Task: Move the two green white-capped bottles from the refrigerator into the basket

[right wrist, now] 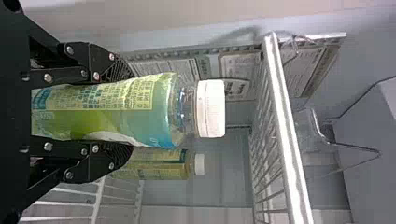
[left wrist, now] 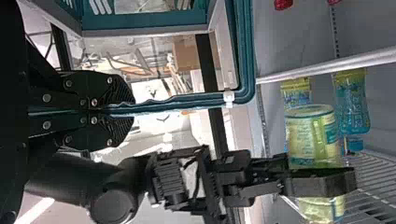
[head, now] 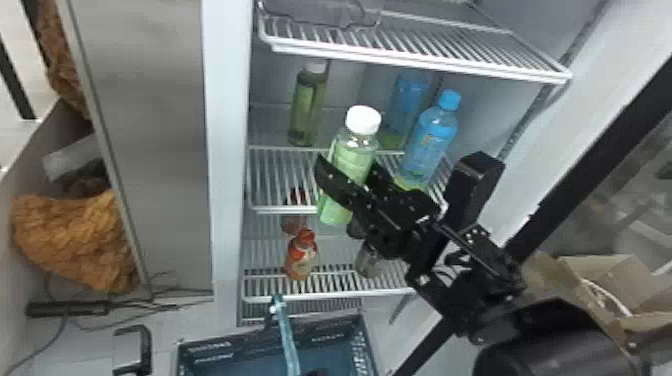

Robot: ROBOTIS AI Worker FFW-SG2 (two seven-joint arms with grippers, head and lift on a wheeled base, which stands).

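Head view: bottle (head: 353, 154) held near shelf's front edge (head: 282, 210).

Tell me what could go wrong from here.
If raised, the gripped green bottle might knock its white cap on the wire shelf above. Moved sideways, it could nudge the blue bottle nearby. The basket has its handle pinched in the left jaws, so it may swing when loaded.

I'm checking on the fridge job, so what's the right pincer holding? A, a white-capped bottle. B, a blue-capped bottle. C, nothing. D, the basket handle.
A: the right pincer is closed on both sides of the green bottle with the white cap.
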